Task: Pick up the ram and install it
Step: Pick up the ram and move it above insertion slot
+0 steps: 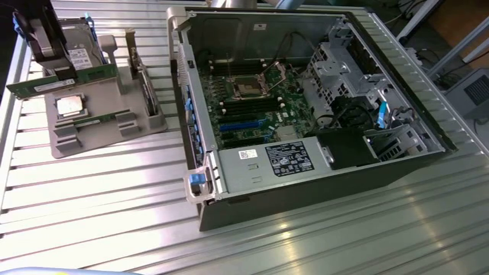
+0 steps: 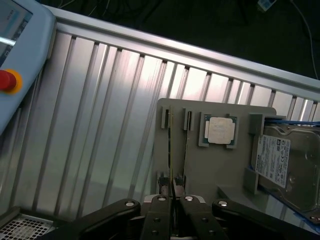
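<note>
The claw [image 2: 173, 190] is pressed together on the ram [image 1: 65, 83], its two fingers pinching the thin green board from either face. In the wrist view the stick runs edge-on straight out from between them. The ram sits well off to the exterior view's left of the open computer case [image 1: 321, 192], over the grey holder [image 1: 145, 123] that stands on the desk [image 1: 114, 195] beside the case. It looks raised out of its holder slot, though I cannot tell for sure that its lower edge is free.

The stick is on edge with its long axis level. It runs roughly across the exterior view, which seems close to the line of the dark memory slots [image 1: 248, 107] on the board inside the case. Those slots lie to the exterior view's right of the claw, past the case's near wall, so the distance to cover is mostly sideways towards the case.

The arm reaches in from beyond the holder on the side away from the case, wrist turned so the claw points straight down. A second stick [image 1: 98, 120] rests on the holder, lower in the exterior view than the held one.
</note>
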You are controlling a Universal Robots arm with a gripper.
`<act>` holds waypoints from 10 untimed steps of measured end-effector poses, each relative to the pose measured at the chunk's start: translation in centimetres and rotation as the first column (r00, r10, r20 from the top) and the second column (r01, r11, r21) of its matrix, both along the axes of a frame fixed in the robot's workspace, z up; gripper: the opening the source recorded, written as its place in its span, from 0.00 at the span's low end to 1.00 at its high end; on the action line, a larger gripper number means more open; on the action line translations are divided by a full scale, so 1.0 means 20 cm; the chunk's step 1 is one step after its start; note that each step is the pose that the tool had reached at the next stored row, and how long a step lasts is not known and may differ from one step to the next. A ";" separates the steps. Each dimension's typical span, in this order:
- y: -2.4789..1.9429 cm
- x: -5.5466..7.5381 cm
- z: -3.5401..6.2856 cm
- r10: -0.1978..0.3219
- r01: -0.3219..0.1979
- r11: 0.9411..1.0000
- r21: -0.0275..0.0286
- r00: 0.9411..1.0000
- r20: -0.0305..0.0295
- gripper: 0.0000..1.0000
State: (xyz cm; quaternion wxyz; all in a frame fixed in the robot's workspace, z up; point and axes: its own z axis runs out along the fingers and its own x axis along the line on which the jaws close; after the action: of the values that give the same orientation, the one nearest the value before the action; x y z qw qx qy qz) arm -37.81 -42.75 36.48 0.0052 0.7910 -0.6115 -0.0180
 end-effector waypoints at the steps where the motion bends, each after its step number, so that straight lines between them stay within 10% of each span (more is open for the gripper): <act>1: 0.000 0.00 0.005 0.000 0.000 1.000 0.000 1.000 0.000 0.13; 10: 0.000 0.00 0.036 0.000 0.000 1.000 0.000 1.000 0.000 0.13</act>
State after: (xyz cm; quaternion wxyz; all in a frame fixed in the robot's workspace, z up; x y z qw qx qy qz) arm -37.81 -42.75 37.20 0.0052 0.7910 -0.6115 -0.0180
